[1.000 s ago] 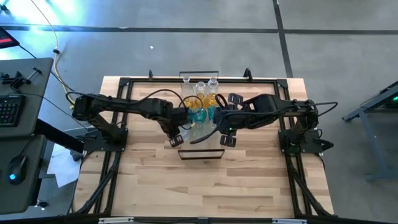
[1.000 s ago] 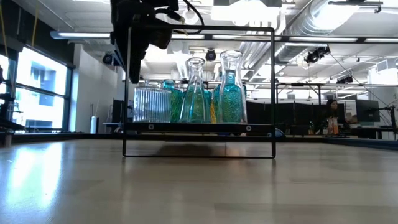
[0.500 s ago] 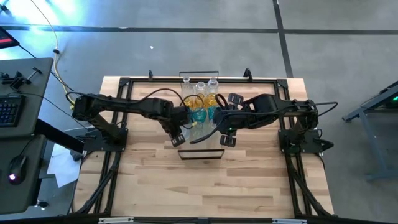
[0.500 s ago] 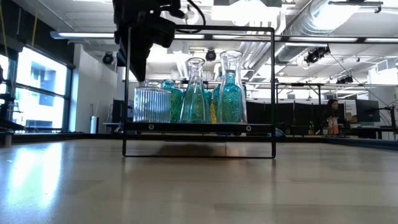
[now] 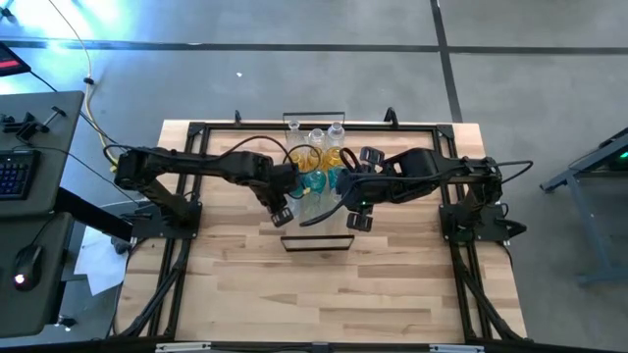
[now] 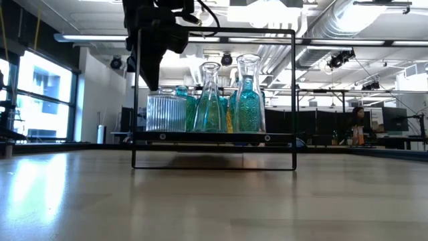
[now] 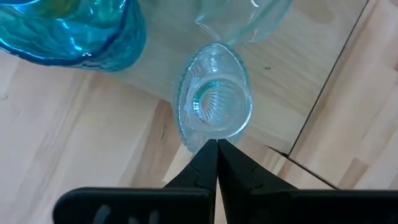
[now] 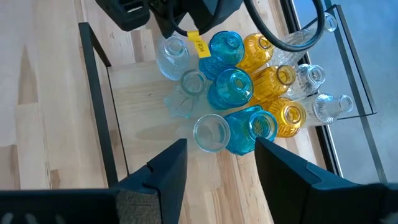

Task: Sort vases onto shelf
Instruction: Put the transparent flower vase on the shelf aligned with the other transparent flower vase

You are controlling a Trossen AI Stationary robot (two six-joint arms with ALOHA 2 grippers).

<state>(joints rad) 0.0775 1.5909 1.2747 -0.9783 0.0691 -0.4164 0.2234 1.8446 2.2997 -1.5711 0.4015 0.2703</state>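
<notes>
Several vases (image 8: 233, 84) in clear, teal and amber glass stand bunched on the shelf (image 8: 137, 106), a light board in a black frame (image 6: 214, 137). A clear ribbed vase (image 7: 214, 102) stands at the near-left edge of the bunch (image 6: 166, 112). My left gripper (image 7: 216, 146) is shut and points steeply down, its tips right at that vase's side (image 5: 280, 216). My right gripper (image 8: 221, 174) hangs open high over the shelf's near end (image 5: 358, 218), with nothing between its fingers. My left gripper's shut fingertips (image 7: 211, 152) stand against the ribbed vase's outer wall (image 7: 202, 140), coming from above and slanting in from the table's left. I cannot tell whether they touch the glass. The vase stands upright on the shelf board.
The shelf's black frame (image 5: 316, 245) rises around the board, with a top bar (image 6: 214, 31) over the vases. The near part of the board (image 8: 140, 137) is bare. Bare tabletop (image 5: 324, 294) lies nearer. A desk with a keyboard (image 5: 15, 172) stands off the table's left.
My left gripper, shut throughout, has edged a little toward the ribbed vase and the shelf. My right gripper has kept still.
</notes>
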